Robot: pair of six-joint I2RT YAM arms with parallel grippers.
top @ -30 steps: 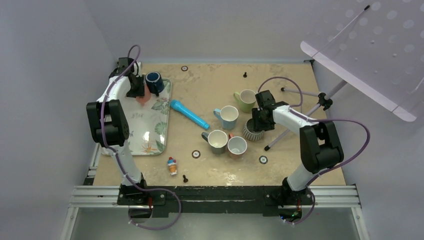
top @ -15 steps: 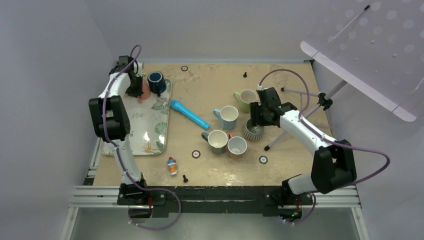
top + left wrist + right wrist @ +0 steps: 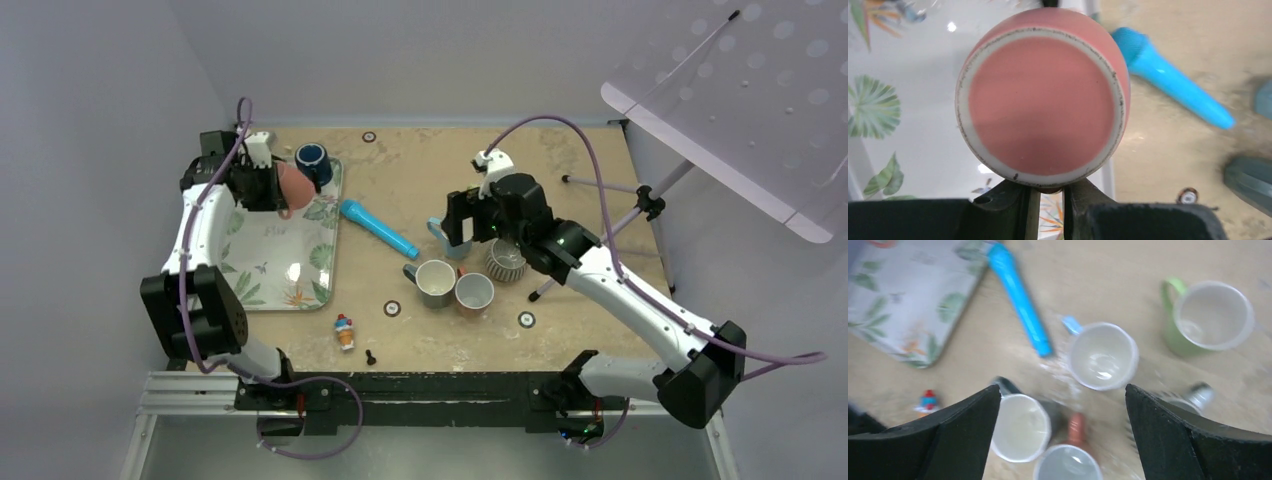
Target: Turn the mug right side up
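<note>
The pink mug hangs above the far end of the flowered tray, lying sideways in the air. My left gripper is shut on it. In the left wrist view the mug's round, white-rimmed base faces the camera, and my left gripper pinches a pink part of it just under the base. The mug's mouth is hidden. My right gripper hovers wide open above the cluster of cups. In the right wrist view my right gripper holds nothing.
A dark blue mug stands on the tray's far corner. A blue microphone-shaped toy lies beside the tray. Green, light blue, grey and brown mugs stand upright mid-table beside a ribbed grey cup. A small figure stands near the front, a tripod leg at the right.
My left gripper has shut on the pink mug and raised it off the tray. My right gripper has opened, left the ribbed cup and risen to the left.
</note>
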